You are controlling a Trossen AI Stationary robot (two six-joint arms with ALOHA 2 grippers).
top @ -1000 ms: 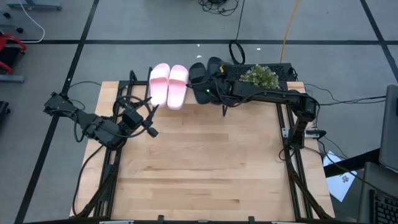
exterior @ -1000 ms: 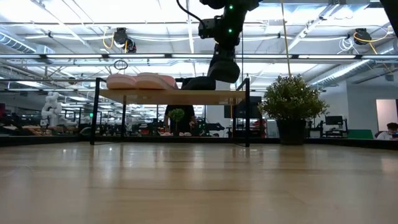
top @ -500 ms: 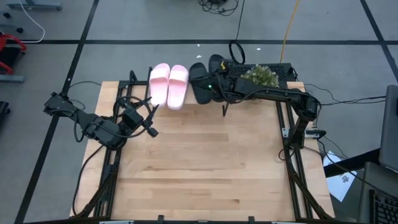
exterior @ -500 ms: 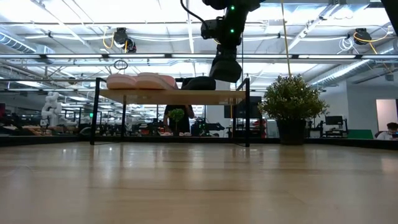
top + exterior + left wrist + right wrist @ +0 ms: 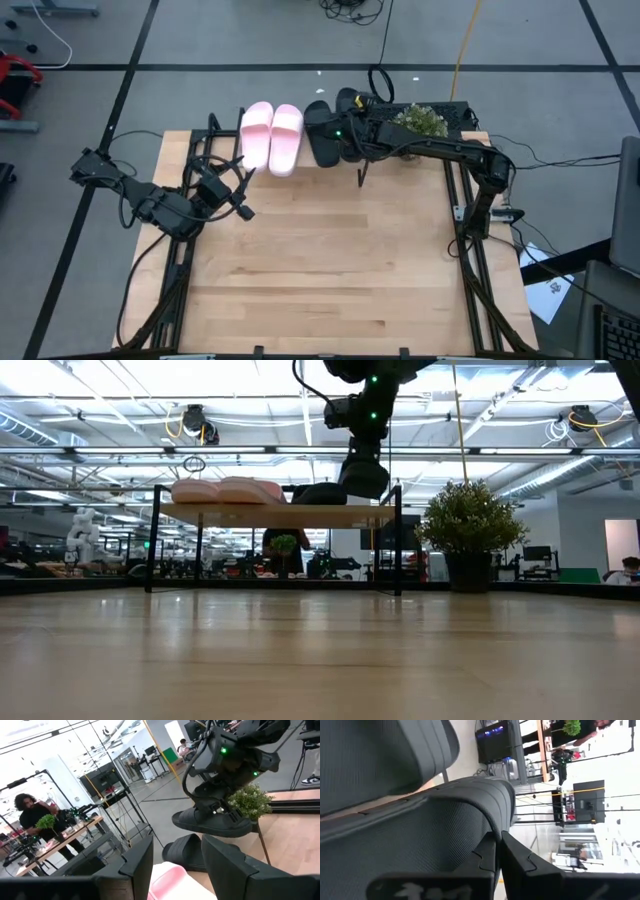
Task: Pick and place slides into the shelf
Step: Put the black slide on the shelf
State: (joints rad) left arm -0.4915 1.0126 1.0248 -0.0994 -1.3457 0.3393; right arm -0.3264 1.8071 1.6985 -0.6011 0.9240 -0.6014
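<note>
the right gripper (image 5: 349,140) with the black slide (image 5: 212,821) clamped in its fingers has barely moved over the last second, staying by the shelf, beside the other black slide (image 5: 320,132) lying there. in the low view the gripper has drifted a little to the right and the held slide hangs just above the shelf top.
</note>
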